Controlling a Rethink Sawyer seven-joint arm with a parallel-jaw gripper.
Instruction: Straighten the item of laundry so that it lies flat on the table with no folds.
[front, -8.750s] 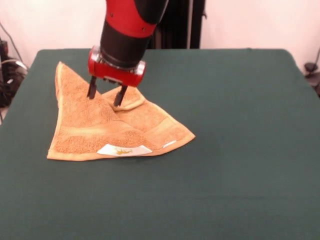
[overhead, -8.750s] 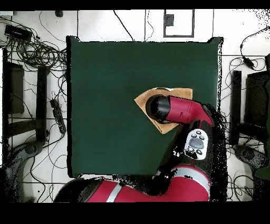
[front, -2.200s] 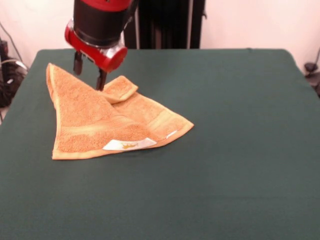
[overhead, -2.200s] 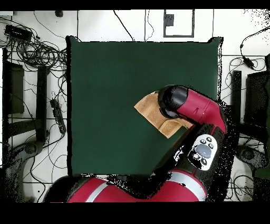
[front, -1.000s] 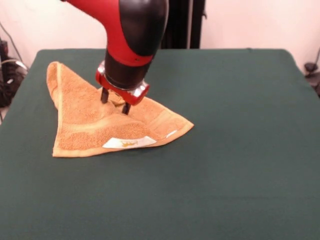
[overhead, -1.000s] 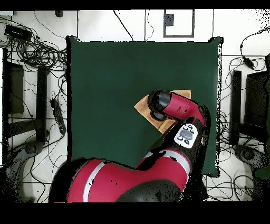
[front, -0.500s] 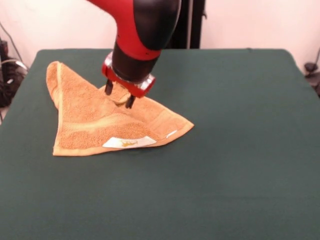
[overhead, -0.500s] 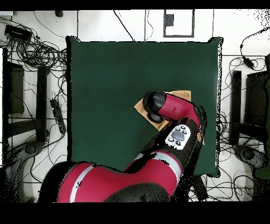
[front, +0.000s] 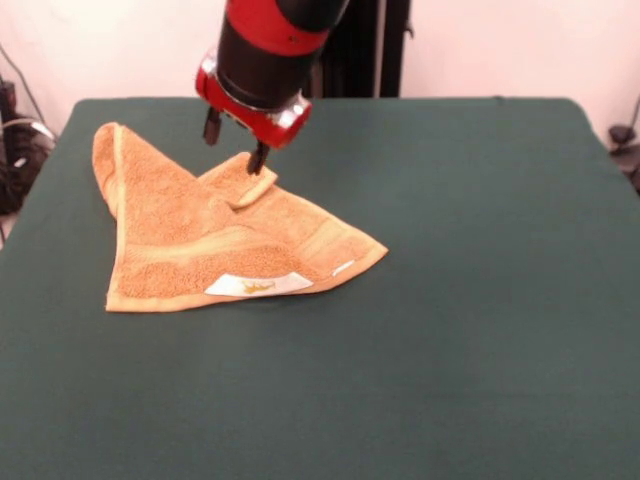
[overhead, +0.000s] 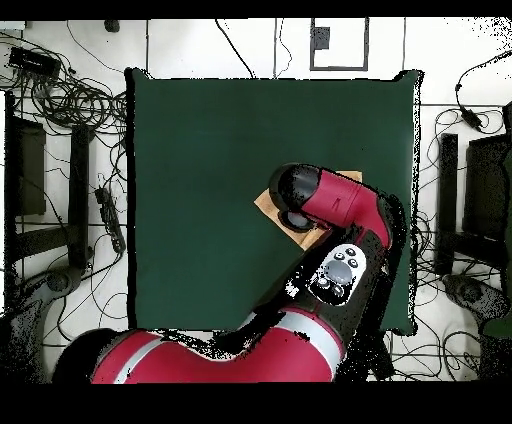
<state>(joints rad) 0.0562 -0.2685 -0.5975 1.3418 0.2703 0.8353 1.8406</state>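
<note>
Moved sideways since a moment ago, the red and black gripper (front: 233, 142) now hangs from the front with its two dark fingers spread and holding nothing, one tip just over the turned-back corner of the orange-tan terry towel (front: 205, 235), which lies folded into a triangle on the dark green cloth-covered table (front: 470, 280). From overhead, the arm's red wrist covers most of the towel (overhead: 268, 201) toward the table's (overhead: 220, 170) right side, and the gripper cannot be made out.

Towel (front: 205, 235): folded, roughly triangular, on green worktop (front: 470, 300), label facing front. Tool (front: 233, 142): spread wide above upturned corner, empty.
</note>
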